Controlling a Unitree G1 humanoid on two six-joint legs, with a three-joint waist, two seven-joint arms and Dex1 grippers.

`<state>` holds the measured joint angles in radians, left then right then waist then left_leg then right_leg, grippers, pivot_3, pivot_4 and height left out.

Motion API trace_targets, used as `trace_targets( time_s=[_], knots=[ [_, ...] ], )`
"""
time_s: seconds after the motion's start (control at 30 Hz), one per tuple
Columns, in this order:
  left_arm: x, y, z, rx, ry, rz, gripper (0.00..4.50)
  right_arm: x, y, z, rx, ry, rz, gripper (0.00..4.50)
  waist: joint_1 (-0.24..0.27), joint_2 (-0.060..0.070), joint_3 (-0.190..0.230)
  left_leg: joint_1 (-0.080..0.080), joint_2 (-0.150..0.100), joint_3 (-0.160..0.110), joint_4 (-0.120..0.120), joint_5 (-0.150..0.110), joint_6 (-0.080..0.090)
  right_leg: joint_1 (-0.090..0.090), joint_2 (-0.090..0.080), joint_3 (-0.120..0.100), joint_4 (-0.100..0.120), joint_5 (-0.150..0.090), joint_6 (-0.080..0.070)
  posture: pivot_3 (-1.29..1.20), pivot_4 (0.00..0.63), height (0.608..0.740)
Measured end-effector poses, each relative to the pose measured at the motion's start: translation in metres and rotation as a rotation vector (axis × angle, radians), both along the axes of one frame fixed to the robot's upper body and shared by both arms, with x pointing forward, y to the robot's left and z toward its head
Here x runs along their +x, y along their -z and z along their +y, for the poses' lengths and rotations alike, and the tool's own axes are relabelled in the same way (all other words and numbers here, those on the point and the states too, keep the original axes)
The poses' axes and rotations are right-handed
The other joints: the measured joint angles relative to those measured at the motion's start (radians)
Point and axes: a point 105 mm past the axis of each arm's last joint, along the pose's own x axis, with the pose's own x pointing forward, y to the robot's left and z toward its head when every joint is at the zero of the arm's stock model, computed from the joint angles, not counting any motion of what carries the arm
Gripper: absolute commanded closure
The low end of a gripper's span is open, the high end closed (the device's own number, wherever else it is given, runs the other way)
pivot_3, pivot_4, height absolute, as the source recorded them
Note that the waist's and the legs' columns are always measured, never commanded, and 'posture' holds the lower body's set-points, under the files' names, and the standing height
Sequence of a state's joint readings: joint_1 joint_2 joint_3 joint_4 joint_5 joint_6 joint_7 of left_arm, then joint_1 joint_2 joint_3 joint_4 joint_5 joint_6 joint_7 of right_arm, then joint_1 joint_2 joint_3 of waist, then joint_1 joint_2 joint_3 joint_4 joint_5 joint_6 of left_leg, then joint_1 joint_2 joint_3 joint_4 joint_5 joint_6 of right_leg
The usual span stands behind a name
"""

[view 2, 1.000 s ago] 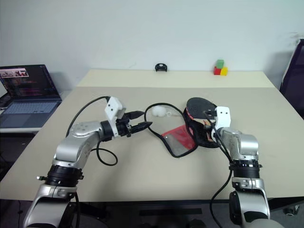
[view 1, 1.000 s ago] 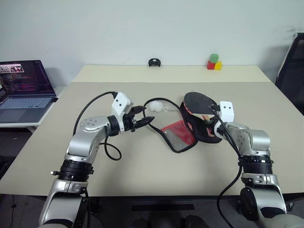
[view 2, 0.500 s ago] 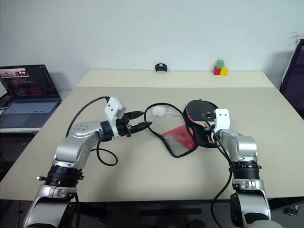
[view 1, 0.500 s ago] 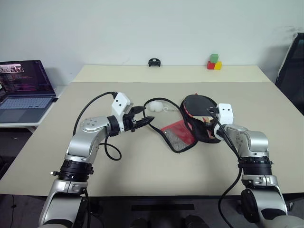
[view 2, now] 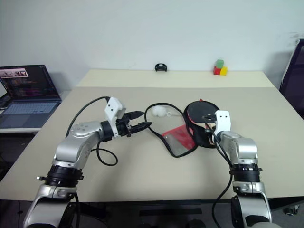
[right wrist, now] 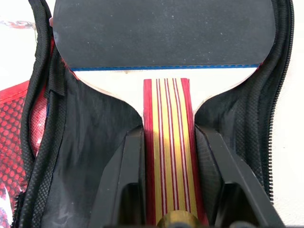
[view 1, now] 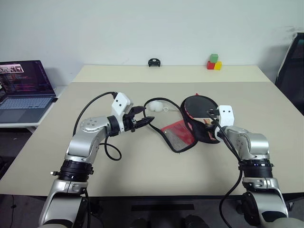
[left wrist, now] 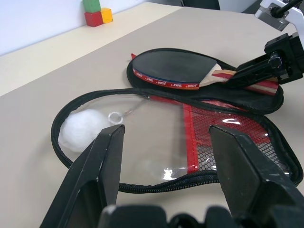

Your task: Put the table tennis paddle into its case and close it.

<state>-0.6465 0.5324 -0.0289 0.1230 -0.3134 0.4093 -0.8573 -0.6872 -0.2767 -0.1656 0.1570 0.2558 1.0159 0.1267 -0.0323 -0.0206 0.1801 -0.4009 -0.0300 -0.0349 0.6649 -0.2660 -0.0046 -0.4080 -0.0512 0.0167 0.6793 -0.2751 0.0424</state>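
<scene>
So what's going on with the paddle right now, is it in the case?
Left gripper open, hovering by the case flap's edge. Right gripper straddles the paddle handle, paddle lying in the open case. Nothing blocking.

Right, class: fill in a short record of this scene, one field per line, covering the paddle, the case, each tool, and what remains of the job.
Paddle: table tennis paddle lies in the open case's lower half, handle toward the right tool.
Case: case unzipped, its red mesh flap spread flat on the table.
Left tool: left tool open, hovering by the flap's edge, holding nothing.
Right tool: right tool with a finger on either side of the paddle's handle.
Remaining: flap not yet folded over, zip not yet closed.
</scene>
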Motion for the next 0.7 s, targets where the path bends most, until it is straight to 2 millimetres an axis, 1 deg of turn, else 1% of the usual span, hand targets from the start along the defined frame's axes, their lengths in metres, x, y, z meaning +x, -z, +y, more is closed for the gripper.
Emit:
trace_targets(
  time_s=[0.1,0.2,0.3,0.43,0.57,0.7],
  knots=[
    [0.000,0.000,0.000,0.000,-0.001,0.000,1.44,0.000,-0.003,0.004,0.009,-0.007,-0.013,1.19,0.000,0.000,0.000,0.000,0.000,0.000,0.000,0.000,0.000,0.000,0.000,0.000,0.000,0.000,0.000,0.00,0.150,0.740],
    [0.000,0.001,0.000,0.000,-0.002,0.001,1.44,0.000,-0.010,0.009,0.021,-0.018,-0.039,0.17,0.000,0.000,0.000,0.000,0.000,0.000,0.000,0.000,0.000,0.000,0.000,0.000,0.000,0.000,0.000,0.00,0.150,0.740],
    [0.000,0.002,0.001,0.000,-0.005,0.004,1.44,-0.003,-0.016,0.012,0.024,-0.036,-0.052,0.17,0.000,0.000,0.000,0.000,0.000,0.000,0.000,0.000,0.000,0.000,0.000,0.000,0.000,0.000,0.000,0.00,0.150,0.740],
    [0.000,0.002,0.001,-0.003,-0.012,0.001,1.44,-0.010,-0.032,0.013,0.019,-0.076,-0.097,0.17,0.001,0.000,0.000,0.000,0.000,0.000,0.000,0.000,0.000,0.000,0.000,0.000,0.000,0.000,0.000,0.00,0.150,0.740],
    [0.001,0.004,0.009,-0.019,-0.057,0.004,1.44,-0.030,-0.052,0.003,-0.023,-0.180,-0.187,0.17,0.002,0.000,0.000,0.000,0.000,-0.001,0.000,0.000,0.000,0.000,0.000,-0.001,-0.001,0.000,0.000,0.00,0.150,0.740],
    [0.005,0.009,0.015,-0.028,-0.092,0.017,1.44,-0.046,-0.060,0.006,-0.018,-0.308,-0.230,0.17,0.001,0.000,0.000,0.001,0.000,0.000,0.000,0.000,0.000,0.001,0.000,0.000,0.000,0.000,0.000,0.00,0.150,0.740]
  ],
)
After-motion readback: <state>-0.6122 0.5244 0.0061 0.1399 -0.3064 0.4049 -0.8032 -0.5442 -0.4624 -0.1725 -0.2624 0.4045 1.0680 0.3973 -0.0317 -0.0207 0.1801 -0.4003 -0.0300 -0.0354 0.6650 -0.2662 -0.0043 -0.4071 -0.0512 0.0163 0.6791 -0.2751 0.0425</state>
